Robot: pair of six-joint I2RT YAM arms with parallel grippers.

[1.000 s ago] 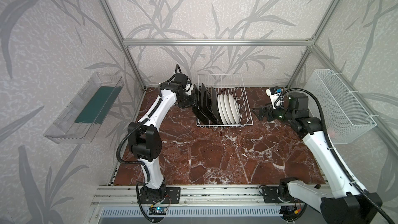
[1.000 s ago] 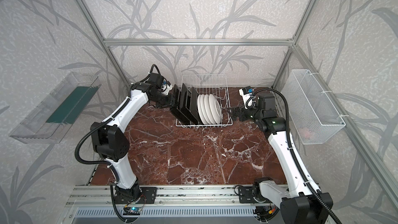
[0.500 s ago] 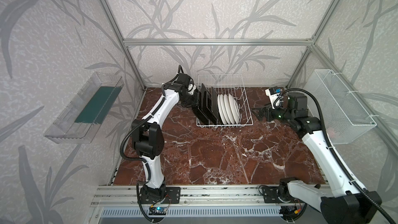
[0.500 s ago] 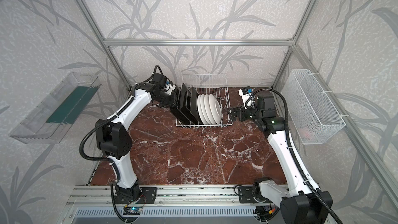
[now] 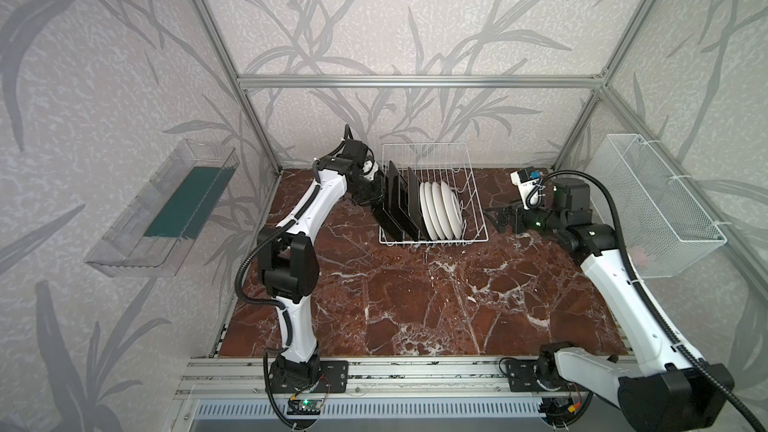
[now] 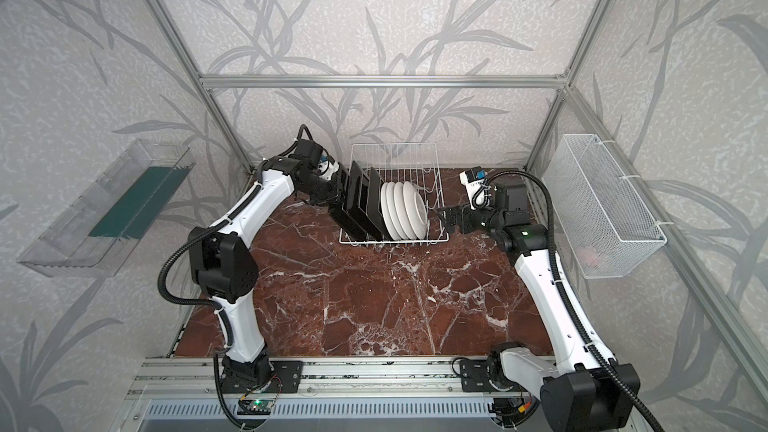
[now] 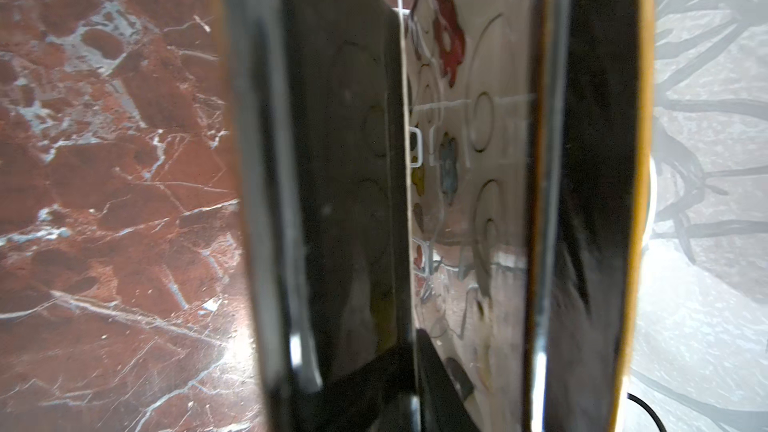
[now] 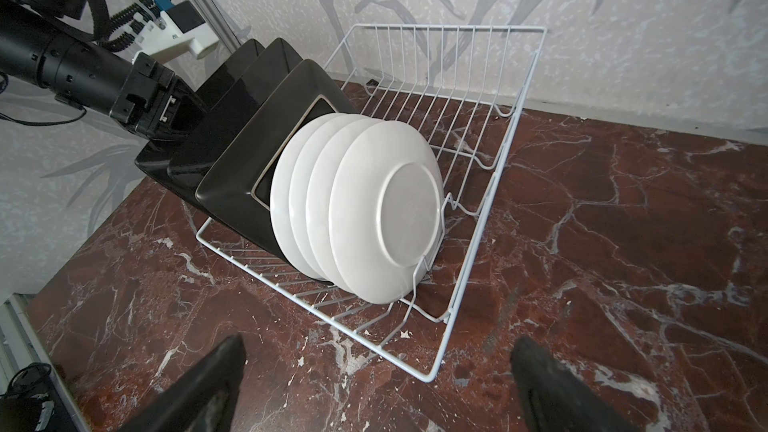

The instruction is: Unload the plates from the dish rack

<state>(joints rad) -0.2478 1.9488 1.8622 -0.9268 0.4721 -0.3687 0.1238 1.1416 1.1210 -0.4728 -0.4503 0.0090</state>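
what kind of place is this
Probably a robot test cell, not a home kitchen: an aluminium frame with wallpapered panels, two robot arms bolted to a front rail, and a dish rack of plates.

Robot lab cell (kitchen-styled): aluminium frame (image 5: 415, 81), wallpaper panels (image 5: 415, 6), marble tabletop (image 5: 415, 305), arms (image 5: 297, 326) bolted to rail (image 5: 415, 374).

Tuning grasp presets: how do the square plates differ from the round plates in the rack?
Shape: the square plates have rounded corners, while the round plates are circular.
Colour: the square plates show glossy black backs, and the round plates show white.
Size: the square plates stand taller than the round plates.
Shared: both sets stand on edge, leaning, in the dish rack.
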